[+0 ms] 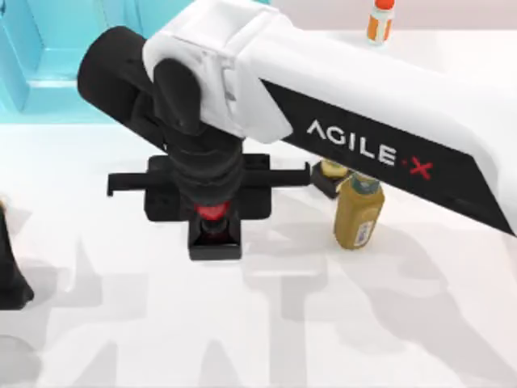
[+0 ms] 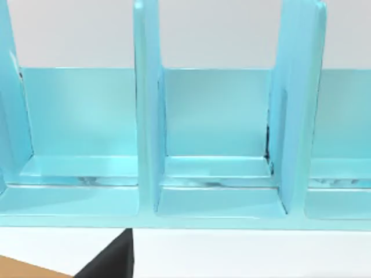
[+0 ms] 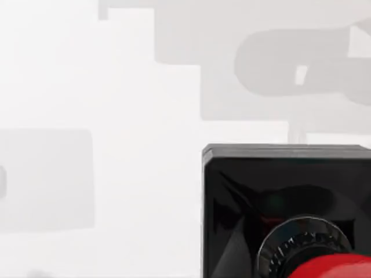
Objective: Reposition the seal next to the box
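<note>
Plainly legible on the right arm's white and black forearm is the lettering "AGILE·X" (image 1: 367, 149), the final X in red. That arm reaches across from the top view's right, and its right hand (image 1: 212, 212) sits directly over the one small seal with a glossy red round knob on a black square base (image 1: 215, 236), which stands on the white worktop (image 1: 363, 323) left of centre, a little in front of the single large light-blue box with recessed panels (image 1: 32, 56) at the far left. Whether the hand's fingers are clenched on the knob cannot be told. One mustard-yellow bottle (image 1: 357, 213) lies right of the seal, beside a small gold object on a black base (image 1: 331, 174); one orange-capped white bottle (image 1: 380, 20) stands at the far edge. The left arm (image 1: 12, 275) is parked at the left edge, facing the box's compartments.
</note>
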Controlling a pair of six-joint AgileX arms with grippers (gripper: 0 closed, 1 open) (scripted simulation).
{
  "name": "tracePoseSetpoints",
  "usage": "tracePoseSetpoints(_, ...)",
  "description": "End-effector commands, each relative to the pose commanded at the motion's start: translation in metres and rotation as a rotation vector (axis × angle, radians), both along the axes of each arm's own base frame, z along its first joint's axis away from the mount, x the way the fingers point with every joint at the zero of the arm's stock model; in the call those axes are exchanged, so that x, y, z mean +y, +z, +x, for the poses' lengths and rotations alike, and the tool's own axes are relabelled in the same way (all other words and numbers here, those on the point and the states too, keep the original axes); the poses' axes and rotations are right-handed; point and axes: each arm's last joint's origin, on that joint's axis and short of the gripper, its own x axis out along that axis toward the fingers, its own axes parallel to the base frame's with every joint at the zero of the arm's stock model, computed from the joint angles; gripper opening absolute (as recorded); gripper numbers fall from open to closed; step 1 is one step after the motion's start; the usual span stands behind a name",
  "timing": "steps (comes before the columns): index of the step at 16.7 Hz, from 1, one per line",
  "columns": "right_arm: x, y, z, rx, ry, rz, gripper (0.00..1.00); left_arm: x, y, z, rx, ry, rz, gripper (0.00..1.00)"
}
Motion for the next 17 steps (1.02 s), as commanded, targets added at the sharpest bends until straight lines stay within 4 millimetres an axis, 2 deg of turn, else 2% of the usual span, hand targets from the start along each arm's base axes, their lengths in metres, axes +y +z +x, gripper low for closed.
tracePoseSetpoints(3,-0.069,0.032,0.007,0.022,0.013,-0.006,0.00,0.000,0.000,0.000,0.000,0.000,0.000,1.00)
tracePoseSetpoints(5,-0.122,0.048,0.002,0.036,0.018,-0.014,0.00,0.000,0.000,0.000,0.000,0.000,0.000,1.00)
tracePoseSetpoints(8,-0.202,0.060,-0.021,0.049,0.017,-0.024,0.00,0.000,0.000,0.000,0.000,0.000,0.000,1.00)
tracePoseSetpoints(11,-0.268,0.060,-0.057,0.038,0.006,-0.020,0.00,0.000,0.000,0.000,0.000,0.000,0.000,1.00)
tracePoseSetpoints(14,-0.312,0.051,-0.092,0.004,-0.011,-0.009,0.00,0.000,0.000,0.000,0.000,0.000,0.000,1.00)
tracePoseSetpoints(17,-0.333,0.041,-0.114,-0.025,-0.027,-0.002,0.00,0.000,0.000,0.000,0.000,0.000,0.000,1.00)
